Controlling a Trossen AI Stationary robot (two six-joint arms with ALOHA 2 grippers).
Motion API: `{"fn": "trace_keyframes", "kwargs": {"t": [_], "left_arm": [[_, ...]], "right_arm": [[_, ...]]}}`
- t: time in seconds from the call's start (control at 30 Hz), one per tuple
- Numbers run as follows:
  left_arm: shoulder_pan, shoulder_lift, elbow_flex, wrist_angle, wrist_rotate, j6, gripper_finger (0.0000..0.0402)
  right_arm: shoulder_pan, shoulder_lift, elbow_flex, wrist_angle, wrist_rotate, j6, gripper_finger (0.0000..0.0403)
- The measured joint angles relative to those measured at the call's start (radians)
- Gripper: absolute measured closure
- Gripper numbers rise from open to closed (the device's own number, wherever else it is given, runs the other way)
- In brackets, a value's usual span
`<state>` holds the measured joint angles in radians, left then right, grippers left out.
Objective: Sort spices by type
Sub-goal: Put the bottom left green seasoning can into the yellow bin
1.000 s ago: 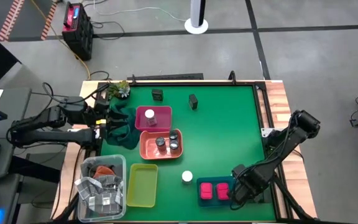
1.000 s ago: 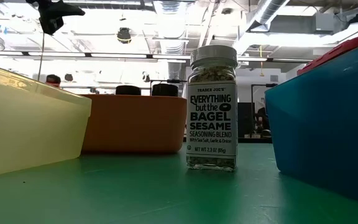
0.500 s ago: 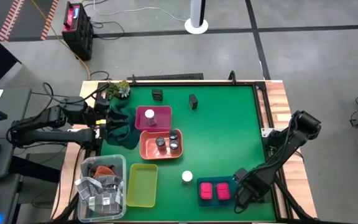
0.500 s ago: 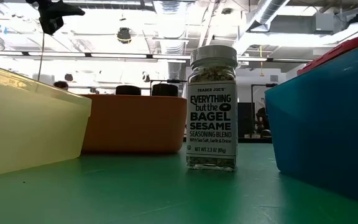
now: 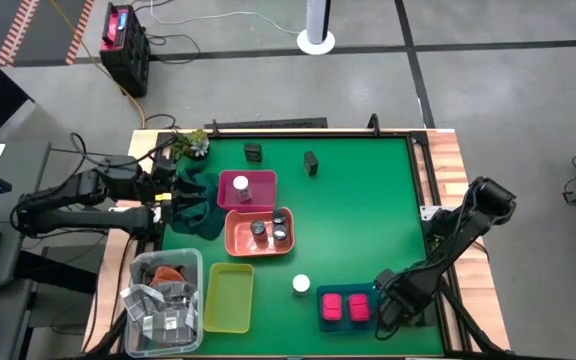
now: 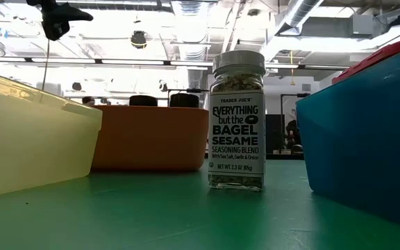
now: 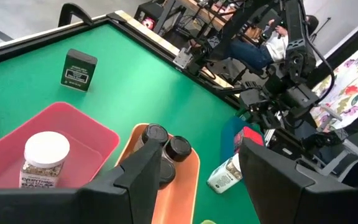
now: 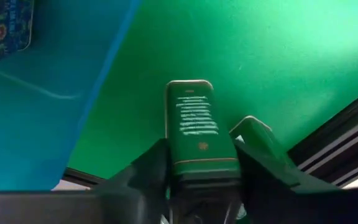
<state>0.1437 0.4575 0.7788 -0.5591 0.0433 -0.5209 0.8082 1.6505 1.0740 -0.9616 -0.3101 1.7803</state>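
Gripping a dark box (image 8: 194,127), right pincer (image 8: 197,158) low, seemingly beside blue tray (image 8: 36,112).

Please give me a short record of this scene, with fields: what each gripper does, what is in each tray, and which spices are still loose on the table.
left gripper: open, at the table's left edge
right gripper: shut on a held dark box, beside the blue tray
pink tray: one white-capped jar
orange tray: three dark-lidded jars
blue tray: two pink boxes
loose on table: one upright bagel-seasoning jar, two far dark boxes
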Motion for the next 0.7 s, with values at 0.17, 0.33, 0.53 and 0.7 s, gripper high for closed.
{"fn": "trace_keyframes", "kwargs": {"t": [0.17, 0.33, 0.53, 0.7], "left_arm": [[0.0, 0.0, 0.0, -0.004, 0.0, 0.0, 0.0196], [0.0, 0.0, 0.005, -0.012, 0.017, -0.003, 0.0196], [0.0, -0.001, 0.086, -0.034, 0.035, 0.072, 0.0196], [0.0, 0.002, 0.145, -0.056, 0.034, 0.139, 0.0196]], "right_arm": [[-0.036, 0.0, 0.018, -0.002, -0.001, -0.023, 0.0249], [-0.099, 0.0, 0.1, -0.096, -0.002, -0.108, 0.0249], [-0.171, 0.0, 0.252, -0.435, -0.001, -0.203, 0.0237], [-0.25, -0.003, 0.343, -0.565, 0.022, -0.303, 0.0243]]}}
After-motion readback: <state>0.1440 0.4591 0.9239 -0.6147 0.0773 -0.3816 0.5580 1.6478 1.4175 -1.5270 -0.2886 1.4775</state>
